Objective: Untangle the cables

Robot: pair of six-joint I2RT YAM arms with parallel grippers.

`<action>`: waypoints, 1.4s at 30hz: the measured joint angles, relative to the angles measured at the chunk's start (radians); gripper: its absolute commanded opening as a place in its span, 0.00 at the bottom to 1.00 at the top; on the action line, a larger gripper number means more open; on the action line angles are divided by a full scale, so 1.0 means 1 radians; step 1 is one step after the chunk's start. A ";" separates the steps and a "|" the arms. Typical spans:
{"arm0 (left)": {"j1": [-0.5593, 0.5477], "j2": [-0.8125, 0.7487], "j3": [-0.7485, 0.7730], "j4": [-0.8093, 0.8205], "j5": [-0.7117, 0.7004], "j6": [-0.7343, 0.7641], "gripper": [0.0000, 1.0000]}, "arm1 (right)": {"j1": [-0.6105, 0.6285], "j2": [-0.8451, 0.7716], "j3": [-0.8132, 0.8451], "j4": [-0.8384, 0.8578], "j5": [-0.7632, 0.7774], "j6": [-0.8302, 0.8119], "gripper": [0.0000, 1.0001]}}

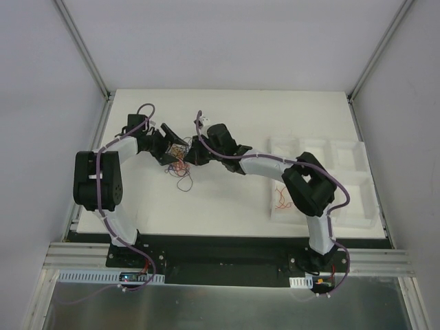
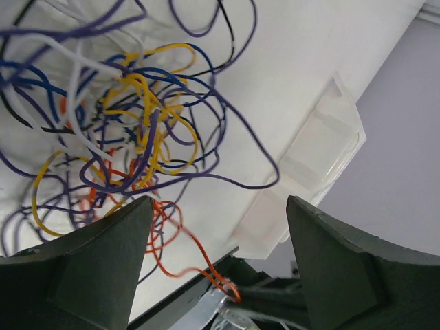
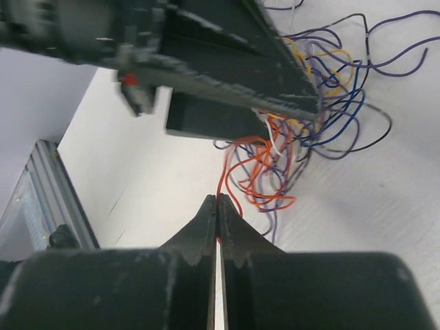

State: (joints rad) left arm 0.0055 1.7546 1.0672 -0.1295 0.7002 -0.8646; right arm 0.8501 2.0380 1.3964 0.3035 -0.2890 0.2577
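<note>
The loose tangle of hair-thin orange, blue, yellow, purple, black and white wires (image 1: 180, 161) lay on the flat white tabletop (image 1: 227, 206), left of its middle, between the two black grippers. The left gripper (image 2: 216, 234) had its fingers spread wide, with the tangle just beyond their tips. The right gripper (image 3: 217, 216) had its fingers pressed together, pinching a thin orange strand (image 3: 222, 180) that led out of the tangle. A few loose orange wires (image 1: 280, 198) lay in a white moulded tray (image 1: 350, 206) well apart to the right.
</note>
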 measured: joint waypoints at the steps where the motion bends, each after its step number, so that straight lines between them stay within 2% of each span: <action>1: 0.000 0.012 0.000 0.004 0.004 -0.010 0.78 | 0.001 -0.018 -0.011 0.000 0.000 0.001 0.00; 4: 0.001 0.025 -0.003 0.021 0.006 -0.027 0.84 | 0.002 -0.097 -0.050 -0.001 0.004 0.004 0.00; 6: 0.000 0.011 -0.009 0.039 0.006 -0.036 0.84 | 0.002 -0.139 -0.052 0.001 0.003 0.005 0.00; 11: 0.000 0.008 -0.020 0.088 0.011 -0.062 0.76 | 0.004 -0.222 -0.050 0.002 -0.008 0.027 0.00; 17: 0.001 0.110 0.001 0.131 0.023 -0.072 0.72 | 0.014 -0.310 0.019 -0.089 -0.026 0.037 0.00; 20: 0.009 0.144 0.001 0.132 0.019 -0.071 0.70 | 0.015 -0.369 0.122 -0.185 -0.030 0.014 0.00; 27: 0.023 0.154 -0.010 0.135 0.007 -0.068 0.71 | 0.014 -0.473 0.607 -0.437 0.010 -0.123 0.00; 32: 0.029 0.151 -0.017 0.138 -0.003 -0.061 0.71 | 0.014 -0.477 0.883 -0.517 0.043 -0.183 0.00; 37: 0.029 0.151 -0.017 0.141 -0.002 -0.061 0.71 | 0.013 -0.463 1.001 -0.556 0.069 -0.212 0.00; 42: 0.029 0.148 -0.018 0.141 -0.002 -0.060 0.73 | 0.011 -0.474 0.970 -0.601 0.117 -0.269 0.00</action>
State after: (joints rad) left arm 0.0345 1.9026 1.0496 0.0113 0.6979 -0.9245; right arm 0.8616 1.5639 2.3665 -0.2977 -0.1719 -0.0109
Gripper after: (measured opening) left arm 0.713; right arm 0.009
